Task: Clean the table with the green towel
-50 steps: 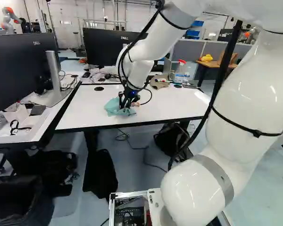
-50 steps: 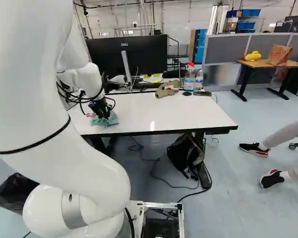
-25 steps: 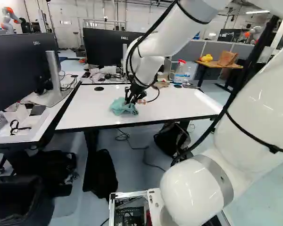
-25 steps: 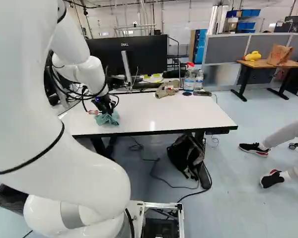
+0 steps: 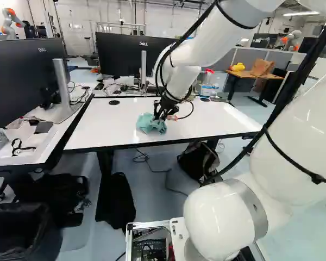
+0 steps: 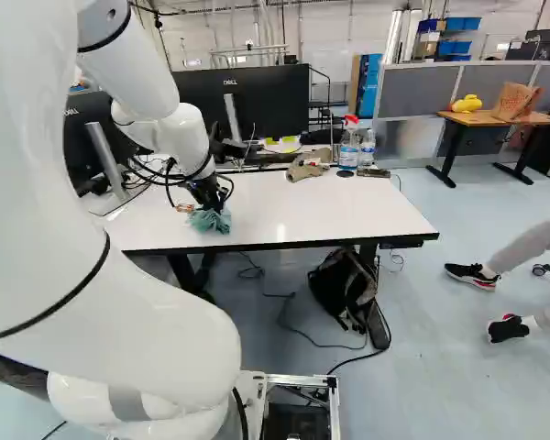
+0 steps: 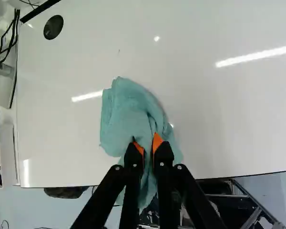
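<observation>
My gripper (image 5: 162,115) is low over the white table (image 5: 108,130), at its near part. In the wrist view the gripper (image 7: 148,147) has its orange pads pinching the crumpled green towel (image 7: 128,112) between them. Much of the cloth spreads on the tabletop ahead of the fingers, and some hangs back beneath them. From the right base view the towel (image 6: 211,220) shows as a teal bunch under the gripper near the table's front edge. A tiny dark mark lies on the tabletop ahead of the towel in the wrist view.
A spray bottle (image 6: 350,144), a clear bottle (image 6: 368,148) and a brown cloth-like item (image 6: 308,165) stand or lie at the table's back. Monitors (image 5: 27,81) border it behind and to the left. A backpack (image 6: 344,289) is underneath. Another robot (image 5: 12,24) stands far off.
My arm has swept to the right along the table in both base views, and the towel has slid with the gripper. The base has not moved.
</observation>
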